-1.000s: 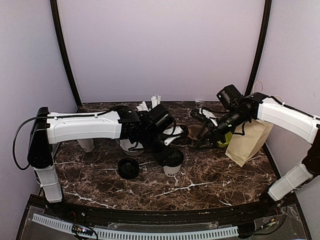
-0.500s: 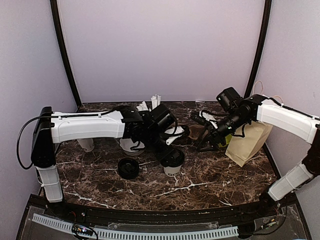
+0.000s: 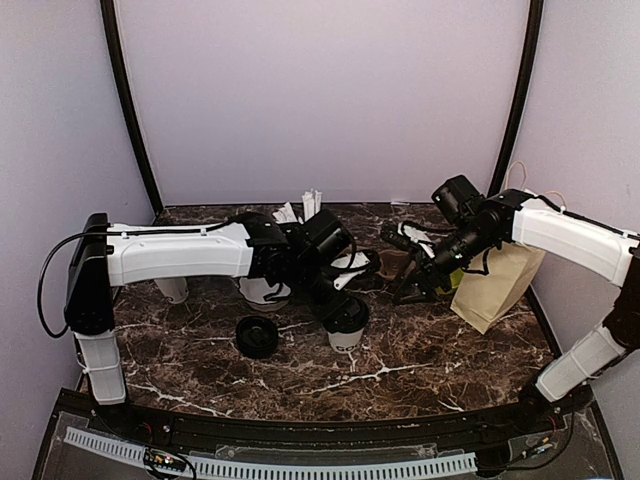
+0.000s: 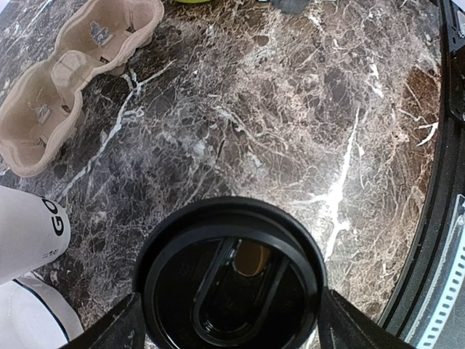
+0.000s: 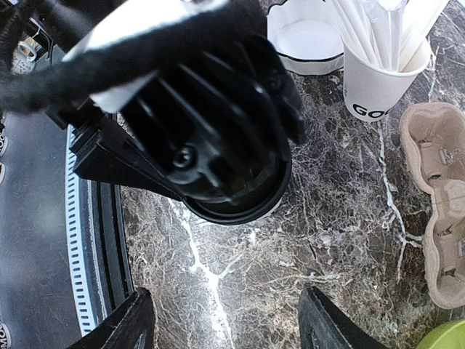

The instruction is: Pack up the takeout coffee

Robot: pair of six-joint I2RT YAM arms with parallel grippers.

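Step in hand: judged to be taking hold of the lidded cup (image 3: 345, 322) so that it can go into the carrier tray (image 3: 395, 262). The grasp does not look made yet.
Lidded cup: it stands upright on the desk (image 3: 420, 350), near the middle and directly under the left wrist. From that wrist's camera its round black lid fills the lower centre of the view.
Left fingers (image 4: 120, 331): spread wide, one to each side of the lid and close against its rim. Whether they touch the rim cannot be told.
Right fingers (image 5: 134, 327): spread apart with nothing between them, hanging above the desk on the right near the tray and facing the left arm's wrist.
Loose lid (image 3: 257, 337): a second black lid lies flat on the desk, left of the lidded cup and apart from it.
Second cup (image 3: 172, 290): a white cup shows partly behind the left arm at the far left. No lid can be seen on it.
Carrier tray: the brown moulded pockets look empty and lie right of the lidded cup, not touching it.
Paper bag (image 3: 495, 285): stands at the far right, beyond the tray.
Progress: early, since neither cup is in the tray or the bag.
Next move calls for: the left fingers to sink below the lid's rim and close on the paper wall. A lift by the lid alone could pull it off. The cup would then travel upright to a tray pocket.
Risk: squeezing the thin wall too hard, or tipping the cup.
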